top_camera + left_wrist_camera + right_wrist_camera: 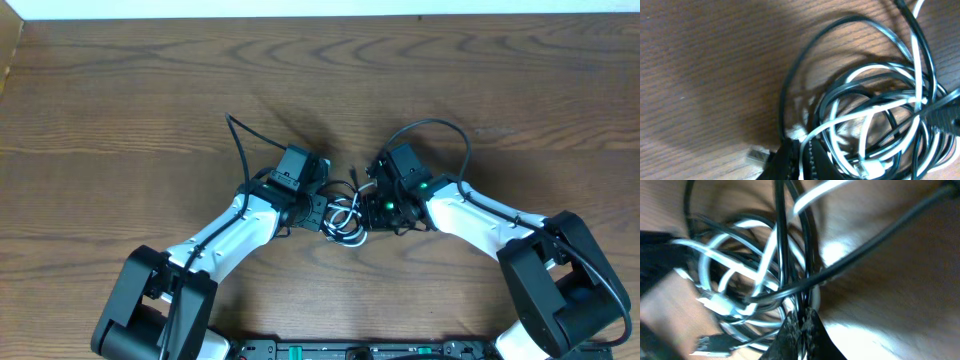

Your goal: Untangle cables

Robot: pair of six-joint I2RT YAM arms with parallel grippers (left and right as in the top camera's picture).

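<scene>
Overhead is showing the cables [346,216] lying as one black-and-white knot between my arms, nothing separated yet. My left gripper [801,154] and right gripper [801,326] are both clamping closed, seemingly on strands, though blur is hiding which.

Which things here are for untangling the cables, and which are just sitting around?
For the job: black cable; white cable; left gripper, shut on the white cable; right gripper, shut on the black cable.
Just there: wooden table; thick black arm cords.
</scene>
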